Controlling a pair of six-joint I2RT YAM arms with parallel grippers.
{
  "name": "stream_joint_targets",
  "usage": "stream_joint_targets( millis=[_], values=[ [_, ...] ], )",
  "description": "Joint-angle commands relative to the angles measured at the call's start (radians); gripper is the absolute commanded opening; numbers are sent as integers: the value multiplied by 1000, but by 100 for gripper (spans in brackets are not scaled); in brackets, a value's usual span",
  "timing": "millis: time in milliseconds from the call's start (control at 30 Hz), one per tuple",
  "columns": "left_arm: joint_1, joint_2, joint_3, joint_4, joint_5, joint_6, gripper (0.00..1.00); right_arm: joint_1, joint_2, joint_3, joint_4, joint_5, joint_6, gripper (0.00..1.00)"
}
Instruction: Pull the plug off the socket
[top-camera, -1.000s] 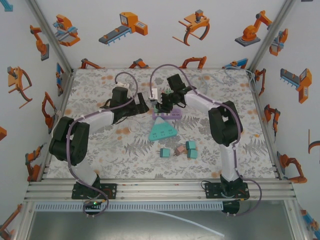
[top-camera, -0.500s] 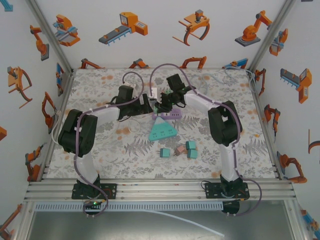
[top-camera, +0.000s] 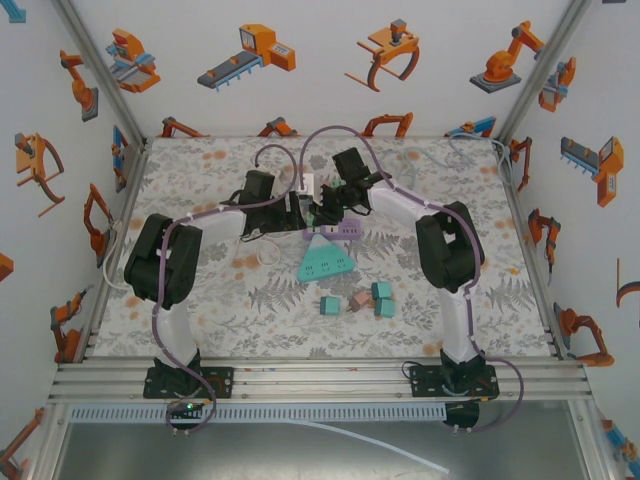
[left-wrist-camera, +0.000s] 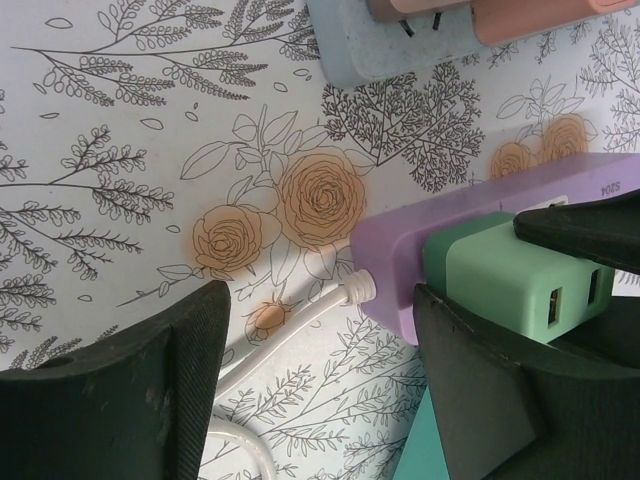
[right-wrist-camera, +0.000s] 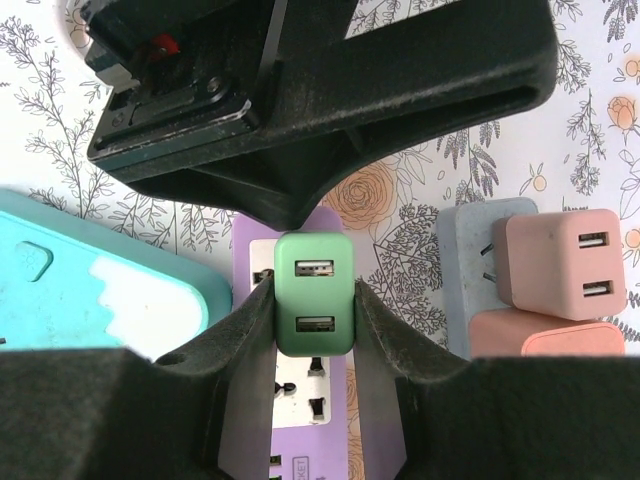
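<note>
The right tool (right-wrist-camera: 313, 285) is closed on the green plug (right-wrist-camera: 314, 300): one finger presses each long side of the plug body. The plug sits upright in the purple power strip (right-wrist-camera: 310, 400), fully seated in the end socket, with its two USB ports facing the right wrist camera. In the top external view the strip lies at the centre of the surface (top-camera: 200, 300), just above the teal triangular socket block (top-camera: 325, 260).

The left tool (left-wrist-camera: 322, 300) is open. Its fingers (left-wrist-camera: 150, 390) stand apart on either side of the strip end where the white cable (left-wrist-camera: 300, 325) enters. The left finger is clear of the strip; whether the right finger touches it cannot be told.

A grey-blue socket block (right-wrist-camera: 470, 270) carrying two pink plugs (right-wrist-camera: 555, 255) lies at the right of the right wrist view, apart from the purple strip.
</note>
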Motion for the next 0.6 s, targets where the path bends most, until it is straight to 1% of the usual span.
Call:
stream_joint_targets(
  millis=[0,333,567],
  values=[
    [-5,47,9,-111,-55,48,68,8,-30,22,68,-57,40,23],
    [-3,53,-17,-104,-100,39,68,8,-64,11,79,-49,53,21],
    [-2,10,-28,-85,-93,41,68,8,-126,-25,95,-33,53,21]
  ],
)
